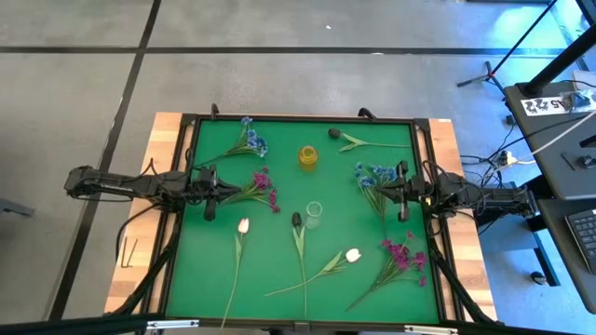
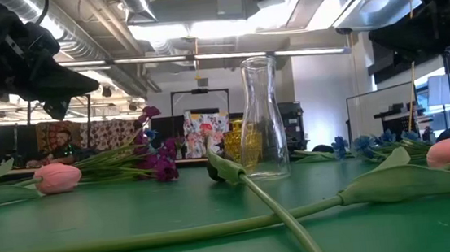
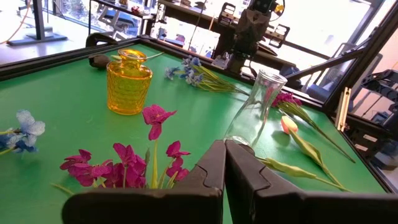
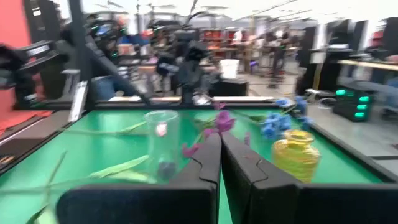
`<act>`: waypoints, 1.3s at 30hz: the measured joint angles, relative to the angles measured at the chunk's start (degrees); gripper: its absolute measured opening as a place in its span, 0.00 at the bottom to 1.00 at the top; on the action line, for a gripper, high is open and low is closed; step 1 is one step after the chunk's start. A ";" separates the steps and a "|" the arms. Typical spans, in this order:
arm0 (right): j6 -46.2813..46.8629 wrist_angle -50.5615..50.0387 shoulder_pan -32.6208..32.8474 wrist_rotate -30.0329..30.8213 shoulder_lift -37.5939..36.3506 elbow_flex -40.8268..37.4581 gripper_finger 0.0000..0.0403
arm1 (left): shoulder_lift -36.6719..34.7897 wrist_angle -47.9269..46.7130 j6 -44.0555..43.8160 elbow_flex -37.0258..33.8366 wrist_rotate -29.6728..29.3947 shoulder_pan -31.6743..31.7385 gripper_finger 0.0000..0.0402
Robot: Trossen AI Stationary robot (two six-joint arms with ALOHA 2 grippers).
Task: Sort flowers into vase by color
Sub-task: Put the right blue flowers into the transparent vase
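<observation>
Two vases near the middle of the green counter (image 1: 196,279): yellow vase (image 1: 307,156) farther back, clear glass vase (image 1: 314,213) nearer the front, both upright, both without flowers inside

Eight flowers loose on the mat, none in a vase:
- blue spray (image 1: 250,141) at back left
- dark tulip bud (image 1: 333,133) at back, right of the yellow vase, stem pointing right
- second blue spray (image 1: 372,175) at right, just beside the right hand
- magenta spray (image 1: 263,187) at left, just beside the left hand
- second magenta spray (image 1: 402,253) at front right
- white-pink tulip (image 1: 243,225) at front left, stem trailing toward the front edge
- second dark tulip (image 1: 296,221) just left of the clear vase, stem toward the front
- second white-pink tulip (image 1: 353,254) at front centre, its stem crossing the dark tulip's stem

Left hand (image 1: 210,194) at the left edge of the mat, fingers pressed together, holding nothing; in the left wrist view, closed fingers (image 3: 208,174) just behind the magenta blossoms

Right hand (image 1: 400,191) at the right edge of the mat, fingers likewise pressed together and empty; in the right wrist view, closed fingers (image 4: 214,162) facing both vases across the mat

Both hands raised above the surface in the low view
</observation>
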 joint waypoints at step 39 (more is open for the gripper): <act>10.86 -13.89 -0.02 17.75 26.35 23.00 0.04 | 0.00 0.00 0.00 -0.02 0.00 0.00 0.00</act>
